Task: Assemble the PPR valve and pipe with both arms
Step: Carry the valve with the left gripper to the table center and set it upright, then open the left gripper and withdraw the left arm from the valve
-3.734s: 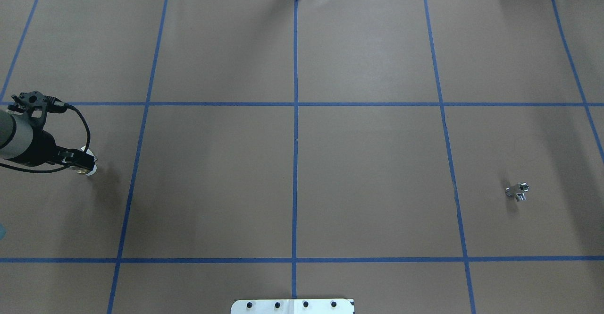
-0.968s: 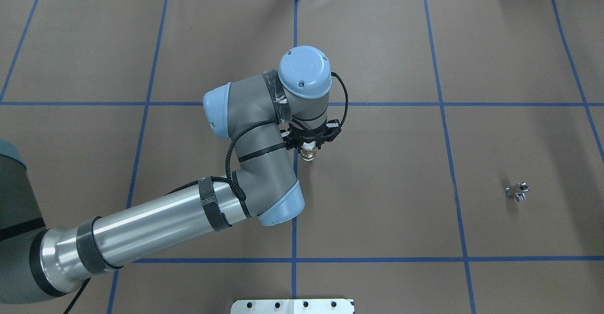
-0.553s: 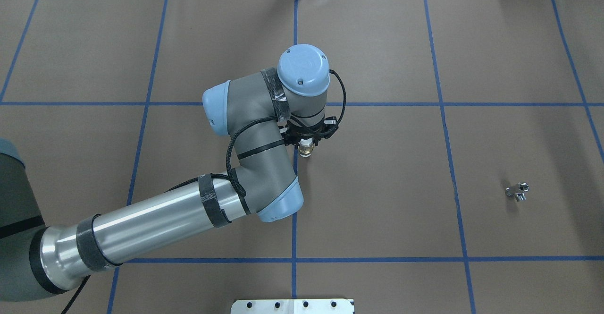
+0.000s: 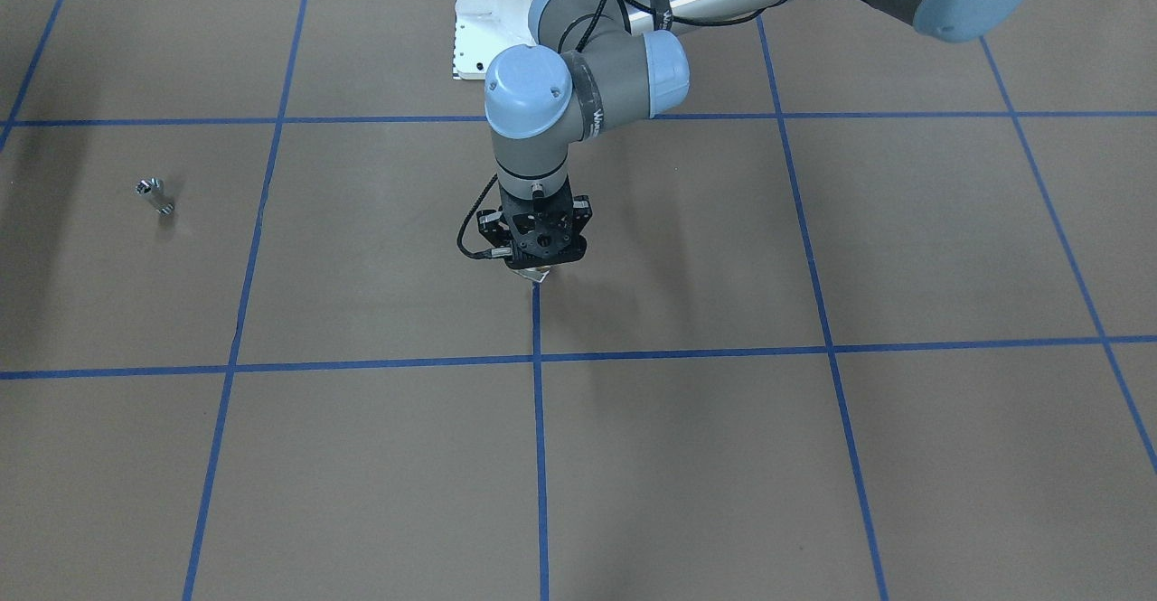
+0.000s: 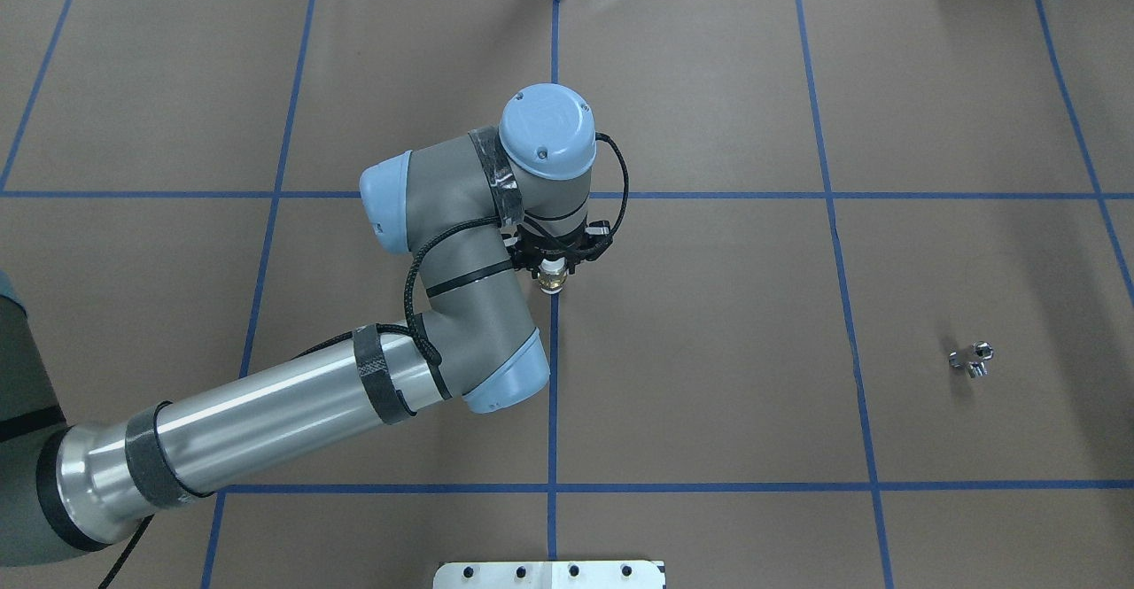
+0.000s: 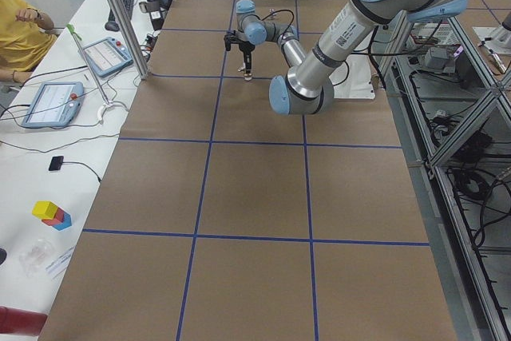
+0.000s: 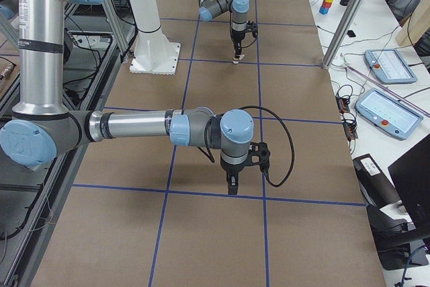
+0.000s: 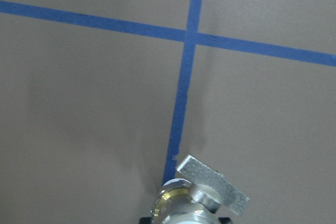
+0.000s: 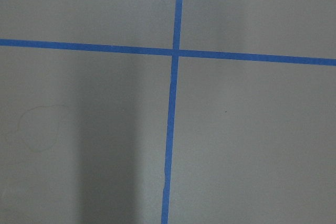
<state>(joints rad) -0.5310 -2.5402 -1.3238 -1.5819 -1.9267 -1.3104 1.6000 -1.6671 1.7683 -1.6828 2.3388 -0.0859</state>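
- The left arm (image 5: pixel 292 403) reaches out over the middle of the brown-covered table (image 5: pixel 709 111), its wrist pointing straight down.
- The left gripper (image 5: pixel 554 275) is clamped on the PPR valve (image 5: pixel 553 283). The black fingers grip the upper part, and the brass body and flat whitish tab stick out below them.
- In the left wrist view the tab faces sideways and lies slantwise across the view.
- The valve hangs over the central blue tape line (image 5: pixel 553 376), near the crossing of two tape lines. Whether its tip touches the paper cannot be told.
- The pipe (image 5: pixel 972 360) lies alone on the table, far off on the robot's right and well apart from the valve. It is a small shiny silver piece with a short side branch.
- The right arm (image 7: pixel 134 127) shows only from the table's right end. The right gripper (image 7: pixel 232 184) points down above the paper near a tape crossing, and whether its jaws are apart or together cannot be told.
- The right wrist view shows only paper and crossed tape.
- The white pedestal (image 4: pixel 470 32) stands at the robot's edge of the table.
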